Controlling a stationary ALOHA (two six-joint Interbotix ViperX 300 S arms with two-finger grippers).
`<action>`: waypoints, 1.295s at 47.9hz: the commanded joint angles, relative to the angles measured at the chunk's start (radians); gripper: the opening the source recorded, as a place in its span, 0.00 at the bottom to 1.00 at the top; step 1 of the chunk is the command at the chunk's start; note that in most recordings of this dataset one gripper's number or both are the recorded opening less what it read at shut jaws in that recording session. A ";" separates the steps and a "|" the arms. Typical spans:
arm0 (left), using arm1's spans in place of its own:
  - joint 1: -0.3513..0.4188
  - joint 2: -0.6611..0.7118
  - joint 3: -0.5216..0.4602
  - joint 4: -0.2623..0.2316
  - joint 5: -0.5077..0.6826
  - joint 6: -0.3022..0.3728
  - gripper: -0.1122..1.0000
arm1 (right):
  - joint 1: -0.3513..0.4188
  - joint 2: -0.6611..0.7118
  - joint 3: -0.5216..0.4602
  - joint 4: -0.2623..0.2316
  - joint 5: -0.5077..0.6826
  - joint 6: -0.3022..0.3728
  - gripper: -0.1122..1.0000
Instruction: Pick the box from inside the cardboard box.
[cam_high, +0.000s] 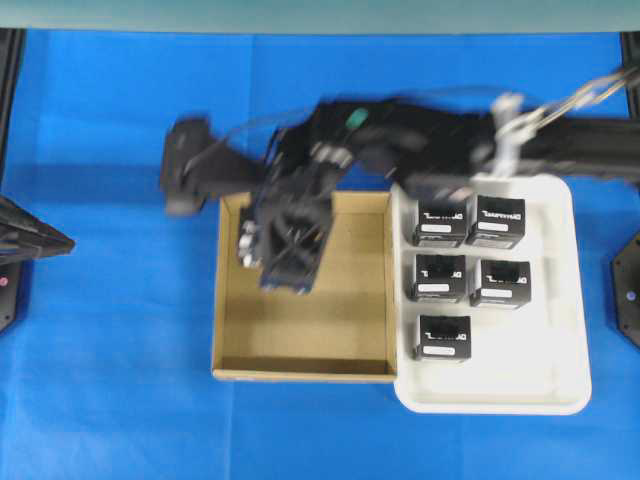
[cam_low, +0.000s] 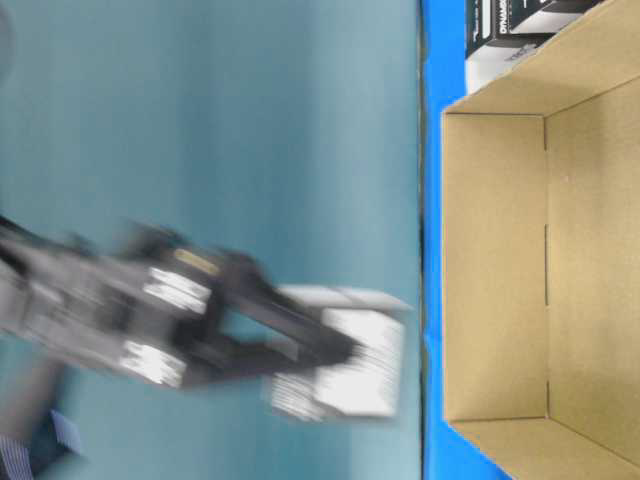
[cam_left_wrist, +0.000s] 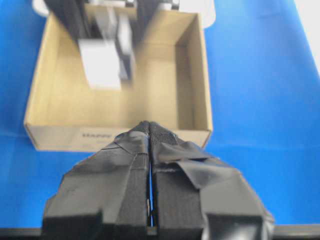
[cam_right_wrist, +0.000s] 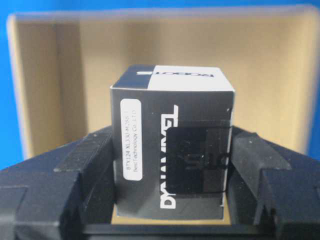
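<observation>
Box (cam_right_wrist: 172, 145) gripped over the carton (cam_high: 305, 345).
Right gripper (cam_right_wrist: 172, 165) clamped on its sides, above the carton's far-left corner; left gripper (cam_left_wrist: 150, 150) shut, empty, short of the carton.

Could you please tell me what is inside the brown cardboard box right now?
The cardboard box shows only bare floor. One black box, held between the right gripper's fingers, hangs above its far left corner. The arm hides the floor beneath it there.
</observation>
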 joint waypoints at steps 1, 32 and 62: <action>0.000 0.011 -0.023 0.003 -0.008 0.000 0.06 | -0.005 -0.089 -0.014 0.006 0.046 0.002 0.64; 0.000 0.015 -0.021 0.003 -0.025 -0.002 0.06 | -0.026 -0.370 0.018 -0.008 0.252 0.067 0.64; -0.003 0.015 -0.021 0.003 -0.021 -0.005 0.06 | 0.072 -0.704 0.391 -0.011 0.301 0.173 0.64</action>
